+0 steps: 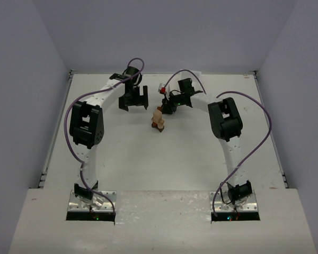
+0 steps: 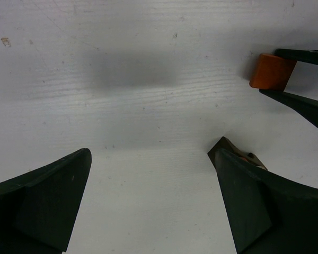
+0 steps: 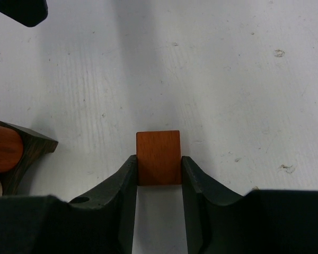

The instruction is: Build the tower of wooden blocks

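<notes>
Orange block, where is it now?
The orange block is pinched in the right gripper, at the centre of the right wrist view, with the tower close by on its left.

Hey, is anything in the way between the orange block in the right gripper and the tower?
Nothing visible. The right gripper holds the block, and only bare table separates it from the tower. The open left gripper sits close beside the tower, off that line.

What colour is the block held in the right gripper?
Orange-brown. The block shows best in the right wrist view.
</notes>
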`<state>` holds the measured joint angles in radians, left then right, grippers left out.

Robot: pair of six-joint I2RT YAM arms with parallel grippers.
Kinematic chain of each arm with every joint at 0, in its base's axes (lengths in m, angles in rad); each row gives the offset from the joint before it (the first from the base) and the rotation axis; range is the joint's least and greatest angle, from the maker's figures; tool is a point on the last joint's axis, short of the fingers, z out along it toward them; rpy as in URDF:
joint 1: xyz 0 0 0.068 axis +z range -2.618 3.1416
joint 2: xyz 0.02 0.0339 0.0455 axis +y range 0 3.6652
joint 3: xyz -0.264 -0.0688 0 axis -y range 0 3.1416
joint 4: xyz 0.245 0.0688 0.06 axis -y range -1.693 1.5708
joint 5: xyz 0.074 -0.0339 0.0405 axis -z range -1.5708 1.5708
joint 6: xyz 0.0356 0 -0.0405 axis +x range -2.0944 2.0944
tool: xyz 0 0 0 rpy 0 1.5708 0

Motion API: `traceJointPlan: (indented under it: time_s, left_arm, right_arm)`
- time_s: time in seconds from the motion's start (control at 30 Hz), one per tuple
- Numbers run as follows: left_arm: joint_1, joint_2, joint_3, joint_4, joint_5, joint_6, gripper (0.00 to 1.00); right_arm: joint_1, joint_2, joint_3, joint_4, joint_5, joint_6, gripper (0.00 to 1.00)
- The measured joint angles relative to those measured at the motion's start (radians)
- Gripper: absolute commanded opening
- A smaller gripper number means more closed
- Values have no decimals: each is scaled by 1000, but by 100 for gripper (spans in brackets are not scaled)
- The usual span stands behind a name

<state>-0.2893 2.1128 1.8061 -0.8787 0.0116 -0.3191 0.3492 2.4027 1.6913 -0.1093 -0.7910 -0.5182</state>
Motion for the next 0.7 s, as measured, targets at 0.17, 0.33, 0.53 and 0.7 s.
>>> traceJointPlan:
  time_s: [0.17, 0.33, 0.53, 0.7]
  left_arm:
    - [0, -5, 0, 1, 0, 0, 100]
    - [0, -40, 0, 16, 8, -1, 100]
    - [0, -149, -1, 87, 58, -16, 100]
    - [0, -331, -117, 276, 215, -60, 100]
  right_arm:
    - [-1, -3, -13, 26, 5, 10, 14]
    - [-18, -36, -59, 70, 20, 53, 14]
    - [-102, -195, -96, 70, 21, 115, 14]
    - [-141, -451, -157, 74, -9, 121, 15]
